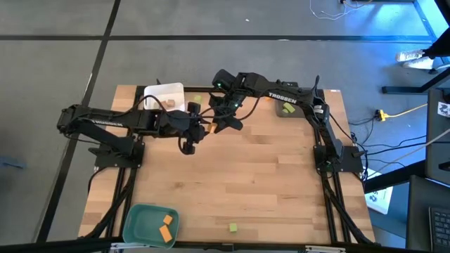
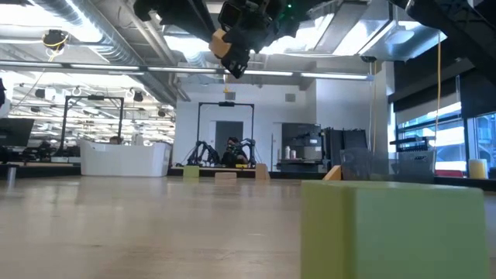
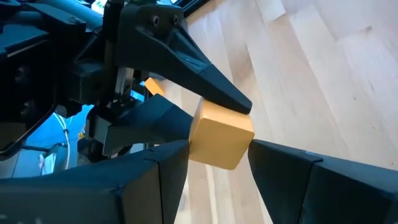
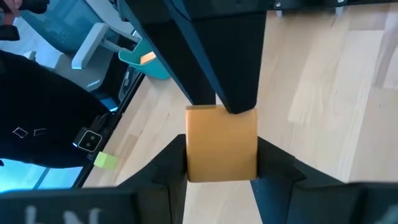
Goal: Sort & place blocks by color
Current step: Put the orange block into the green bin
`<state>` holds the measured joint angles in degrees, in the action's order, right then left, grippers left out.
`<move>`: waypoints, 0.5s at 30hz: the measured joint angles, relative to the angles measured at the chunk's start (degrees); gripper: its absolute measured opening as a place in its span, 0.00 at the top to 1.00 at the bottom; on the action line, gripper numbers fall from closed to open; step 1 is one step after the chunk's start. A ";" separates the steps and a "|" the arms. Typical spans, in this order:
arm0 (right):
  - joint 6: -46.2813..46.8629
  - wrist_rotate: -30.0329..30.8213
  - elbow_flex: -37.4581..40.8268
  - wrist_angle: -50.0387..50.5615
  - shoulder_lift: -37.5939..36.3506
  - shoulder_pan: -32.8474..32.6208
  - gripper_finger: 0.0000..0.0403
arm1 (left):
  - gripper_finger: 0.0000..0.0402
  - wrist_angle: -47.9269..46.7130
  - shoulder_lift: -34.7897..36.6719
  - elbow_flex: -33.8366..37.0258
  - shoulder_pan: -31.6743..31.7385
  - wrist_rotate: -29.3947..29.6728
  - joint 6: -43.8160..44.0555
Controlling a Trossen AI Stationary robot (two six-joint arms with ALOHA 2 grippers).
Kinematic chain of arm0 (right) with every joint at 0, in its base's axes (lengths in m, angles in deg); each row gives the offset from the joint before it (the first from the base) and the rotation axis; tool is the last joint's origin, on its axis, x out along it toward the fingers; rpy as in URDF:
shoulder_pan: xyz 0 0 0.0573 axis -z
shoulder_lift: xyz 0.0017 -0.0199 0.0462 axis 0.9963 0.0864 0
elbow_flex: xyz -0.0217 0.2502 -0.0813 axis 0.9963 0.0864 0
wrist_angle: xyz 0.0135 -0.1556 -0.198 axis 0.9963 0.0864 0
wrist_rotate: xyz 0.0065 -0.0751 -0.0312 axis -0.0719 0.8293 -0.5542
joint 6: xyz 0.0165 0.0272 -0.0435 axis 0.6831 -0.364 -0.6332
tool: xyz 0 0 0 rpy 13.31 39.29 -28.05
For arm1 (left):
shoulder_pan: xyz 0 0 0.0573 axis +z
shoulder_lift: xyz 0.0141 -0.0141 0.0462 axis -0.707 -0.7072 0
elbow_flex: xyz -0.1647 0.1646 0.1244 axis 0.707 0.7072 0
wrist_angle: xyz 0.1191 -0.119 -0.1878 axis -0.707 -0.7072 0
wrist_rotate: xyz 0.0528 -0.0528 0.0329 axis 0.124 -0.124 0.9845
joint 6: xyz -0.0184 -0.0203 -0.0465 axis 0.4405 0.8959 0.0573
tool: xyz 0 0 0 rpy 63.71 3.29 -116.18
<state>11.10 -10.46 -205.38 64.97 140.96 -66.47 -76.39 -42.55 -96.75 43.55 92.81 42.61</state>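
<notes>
The orange block (image 4: 221, 143) is up in the air over the middle of the table (image 1: 267, 190). Only the right gripper holds it. The left gripper (image 3: 217, 158) has its fingers still a little open around two sides of the block. The right gripper (image 4: 221, 163) squeezes the other two sides. It looks like one arm is passing the block to the other.

To do this well, I think one gripper should get a tight hold before the other lets go slowly. Then the free arm should pull straight back, so it does not bump the block and turn it.

The block is a small cube, orange-tan, with flat sides and soft corners. It looks hard and easy to pinch.

Farther off, the teal tray (image 1: 138, 223) sits at a table corner with two orange blocks (image 1: 167, 221) in it. That is likely where this one goes.
</notes>
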 joint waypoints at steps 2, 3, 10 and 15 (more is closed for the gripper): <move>-0.16 -0.10 0.00 0.02 0.00 -0.03 0.67 | 0.60 0.28 -0.04 0.00 -0.01 0.00 -0.03; -0.34 -0.18 0.00 0.07 0.00 -0.03 0.67 | 0.60 0.62 -0.07 0.00 0.00 0.00 -0.05; -2.67 -0.47 -0.17 -2.11 -0.02 -0.28 0.67 | 0.60 3.79 -0.42 0.02 -1.34 -0.96 -5.37; -2.47 -2.41 -0.15 -2.72 -0.04 -0.25 0.67 | 0.60 5.01 -1.93 0.02 -1.24 -2.92 -8.70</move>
<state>8.63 -12.87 -205.54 62.24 140.92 -66.72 -71.38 -44.48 -96.73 42.31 89.88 33.91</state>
